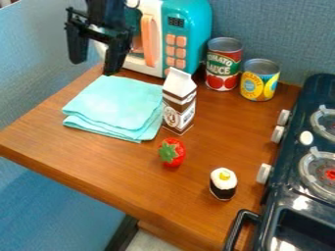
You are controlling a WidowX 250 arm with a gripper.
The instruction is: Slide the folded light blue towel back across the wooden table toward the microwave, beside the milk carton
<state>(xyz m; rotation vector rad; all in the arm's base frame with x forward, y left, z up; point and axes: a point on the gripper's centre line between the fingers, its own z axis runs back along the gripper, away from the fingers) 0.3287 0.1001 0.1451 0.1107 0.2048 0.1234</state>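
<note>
The black two-finger end effector is hanging wide open, holding nothing; the folded turquoise fabric cloth nearby is looking light, floppy, its corner probably suiting a pinch.

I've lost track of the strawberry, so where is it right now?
The strawberry sits mid-table in the camera view, just below the milk carton and up and left of the sushi.

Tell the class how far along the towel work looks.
Done, it seems: the towel lies folded on the table. In hand: nothing; the end effector hangs open near the towel's far edge. Left: perhaps straightening, since its near edges sit unevenly.
</note>
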